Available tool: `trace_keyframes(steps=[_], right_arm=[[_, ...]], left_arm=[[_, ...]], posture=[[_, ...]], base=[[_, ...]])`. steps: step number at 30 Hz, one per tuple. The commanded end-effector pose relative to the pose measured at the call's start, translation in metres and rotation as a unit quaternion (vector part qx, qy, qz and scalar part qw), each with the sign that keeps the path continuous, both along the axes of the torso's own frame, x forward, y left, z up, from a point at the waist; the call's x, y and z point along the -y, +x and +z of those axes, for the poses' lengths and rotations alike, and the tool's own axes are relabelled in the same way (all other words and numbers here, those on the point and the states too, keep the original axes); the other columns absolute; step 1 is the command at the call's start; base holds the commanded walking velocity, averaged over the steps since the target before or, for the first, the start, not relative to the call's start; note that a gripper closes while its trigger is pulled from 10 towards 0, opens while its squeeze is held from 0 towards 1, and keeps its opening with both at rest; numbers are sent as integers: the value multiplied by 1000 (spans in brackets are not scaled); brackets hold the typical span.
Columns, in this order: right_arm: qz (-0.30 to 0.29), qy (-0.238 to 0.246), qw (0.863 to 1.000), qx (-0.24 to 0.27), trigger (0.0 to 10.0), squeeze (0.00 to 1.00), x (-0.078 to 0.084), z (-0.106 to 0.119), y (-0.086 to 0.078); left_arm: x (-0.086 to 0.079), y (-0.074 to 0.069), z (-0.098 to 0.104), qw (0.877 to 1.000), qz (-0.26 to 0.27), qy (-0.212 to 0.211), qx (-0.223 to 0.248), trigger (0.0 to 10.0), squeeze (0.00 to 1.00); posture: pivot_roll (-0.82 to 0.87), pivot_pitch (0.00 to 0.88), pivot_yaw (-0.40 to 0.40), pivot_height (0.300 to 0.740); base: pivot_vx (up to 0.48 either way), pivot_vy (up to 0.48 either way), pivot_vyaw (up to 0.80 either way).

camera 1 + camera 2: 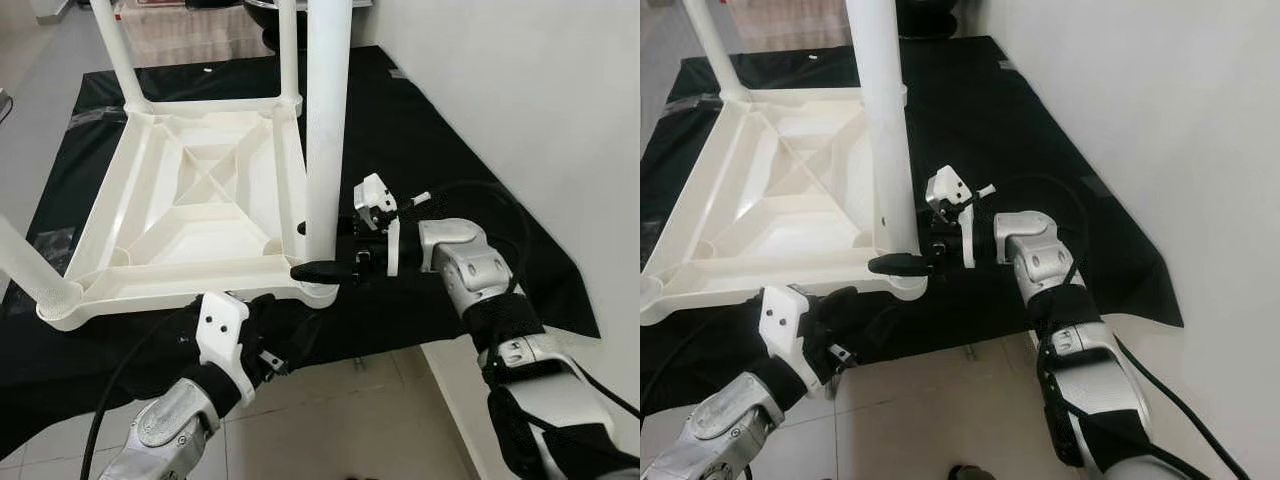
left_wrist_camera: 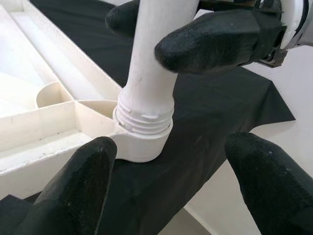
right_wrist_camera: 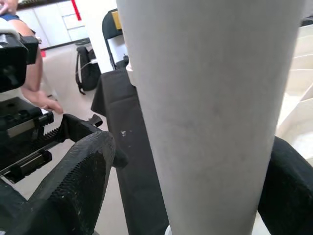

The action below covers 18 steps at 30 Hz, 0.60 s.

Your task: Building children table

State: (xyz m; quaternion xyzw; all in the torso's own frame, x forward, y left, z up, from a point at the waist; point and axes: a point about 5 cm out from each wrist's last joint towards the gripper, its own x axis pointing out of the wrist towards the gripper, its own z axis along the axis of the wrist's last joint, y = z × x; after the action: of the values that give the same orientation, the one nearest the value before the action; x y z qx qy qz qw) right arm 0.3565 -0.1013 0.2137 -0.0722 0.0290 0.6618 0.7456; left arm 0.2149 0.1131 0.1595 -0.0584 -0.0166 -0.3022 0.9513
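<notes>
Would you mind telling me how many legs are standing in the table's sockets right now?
4: near right leg between the right pincer's fingers; near left leg; far left leg; far right leg. None seem hidden.
</notes>
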Motion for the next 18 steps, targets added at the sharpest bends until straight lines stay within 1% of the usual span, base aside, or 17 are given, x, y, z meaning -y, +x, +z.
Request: trace_keyframes(steps=[1, 2, 3, 4, 6, 7, 8, 9, 10, 12, 13, 14, 16, 17, 18], right_arm=[[28, -7, 999, -13, 9529, 0, -7, -7, -3], [31, -5, 999, -15, 9529, 0, -7, -7, -3], [24, -2, 1000, -17, 2627, 0, -9, -12, -3], [24, -2, 1000, -17, 2627, 0, -9, -12, -3], [-5, 1, 1000, -14, 2627, 0, -12, -17, -1], [-5, 1, 1000, -14, 2627, 0, -12, -17, -1], [-22, 6, 1000, -11, 0, 0, -13, -20, -1], [-42, 18, 999, -10, 0, 0, -13, -24, -2], [-42, 18, 999, -10, 0, 0, -13, -24, -2], [-65, 41, 997, -14, 0, 0, -10, -28, -6], [-65, 41, 997, -14, 0, 0, -10, -28, -6], [-107, 47, 993, -10, 0, 0, 3, -31, -9], [-151, 46, 987, -14, 0, 0, 15, -33, -12], [-151, 46, 987, -14, 0, 0, 15, -33, -12], [-220, 42, 974, -23, 0, 0, 23, -37, -17]], left_arm=[[-1, -4, 0, 1000, -4, 9, -5, 10000, 0], [-1, -4, 0, 1000, -4, 9, -5, 10000, 0], [0, -6, -1, 1000, -4, 8, -6, 10000, 0], [0, -6, -1, 1000, -4, 8, -6, 10000, 0], [0, -6, -1, 1000, -4, 8, -8, 10000, 0], [0, -6, -1, 1000, -4, 8, -8, 10000, 0], [0, -6, -1, 1000, -5, 8, -8, 10000, 0], [1, -6, -1, 1000, -5, 7, -9, 10000, 0], [1, -6, -1, 1000, -5, 7, -9, 10000, 0], [1, -6, -1, 1000, -5, 7, -10, 10000, 0], [1, -6, -1, 1000, -5, 7, -10, 10000, 0], [1, -5, -1, 1000, -5, 6, -10, 10000, 0], [1, -4, -1, 1000, -6, 5, -10, 10000, 0], [1, -4, -1, 1000, -6, 5, -10, 10000, 0], [0, -3, -1, 1000, -6, 4, -10, 10000, 0]], posture=[[53, 200, -57, 740], [53, 200, -57, 740], [48, 203, -58, 740], [48, 203, -58, 740], [46, 201, -59, 740], [46, 201, -59, 740], [42, 201, -60, 740], [42, 199, -60, 740], [42, 199, -60, 740], [37, 197, -60, 740], [37, 197, -60, 740], [22, 196, -60, 740], [13, 195, -63, 740], [13, 195, -63, 740], [5, 192, -65, 740]], base=[[0, 0, 0], [0, 0, 0], [0, 0, 0], [0, 0, 0], [0, 0, 0], [0, 0, 0], [0, 0, 0], [0, 0, 0], [0, 0, 0], [0, 0, 0], [0, 0, 0], [0, 0, 0], [0, 0, 0], [0, 0, 0], [0, 0, 0]])
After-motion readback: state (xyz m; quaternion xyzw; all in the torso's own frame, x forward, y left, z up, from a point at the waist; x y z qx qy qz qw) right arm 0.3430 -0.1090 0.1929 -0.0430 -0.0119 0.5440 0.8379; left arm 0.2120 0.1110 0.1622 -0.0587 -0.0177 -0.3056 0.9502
